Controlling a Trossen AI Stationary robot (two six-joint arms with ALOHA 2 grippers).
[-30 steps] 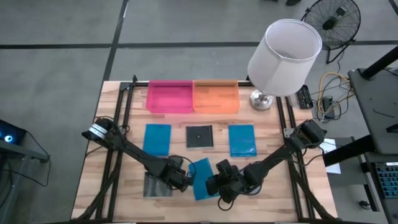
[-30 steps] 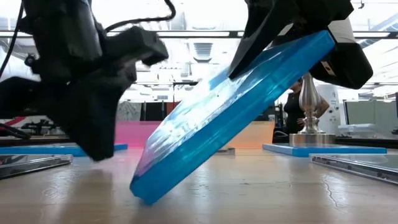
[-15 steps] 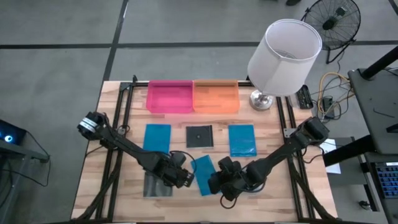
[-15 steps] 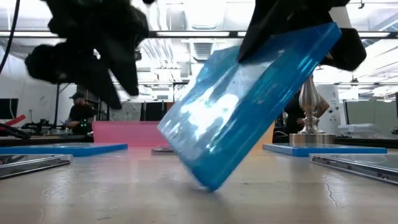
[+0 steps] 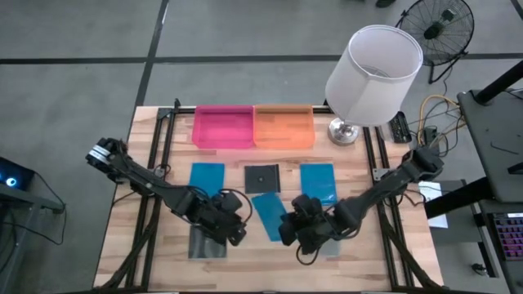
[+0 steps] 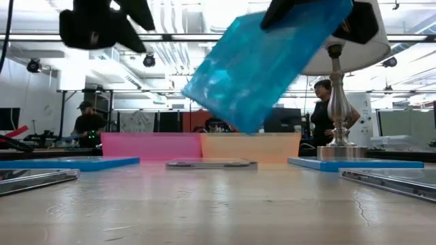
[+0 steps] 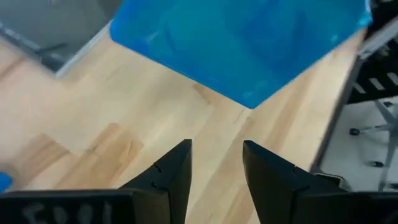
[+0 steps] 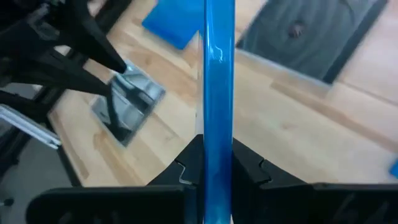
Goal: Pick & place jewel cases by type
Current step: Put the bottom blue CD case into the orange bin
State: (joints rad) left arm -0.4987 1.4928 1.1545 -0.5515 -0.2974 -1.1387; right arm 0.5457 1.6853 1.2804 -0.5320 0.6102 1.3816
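One blue jewel case (image 5: 270,216) is pinched on edge between the fingers of the right gripper (image 8: 217,163) and held clear above the table (image 5: 359,257), tilted, its long axis angled toward the trays. The pink tray (image 5: 222,126) and orange tray (image 5: 283,126) lie side by side at the far edge. Between them and the lifted case, two more blue cases (image 5: 207,181) and a dark square case (image 5: 262,178) are laid flat. The left gripper (image 7: 214,163), spread and empty, is raised just beside the lifted case, above a grey case (image 5: 205,243); a lamp (image 5: 372,67) is stood near the orange tray.
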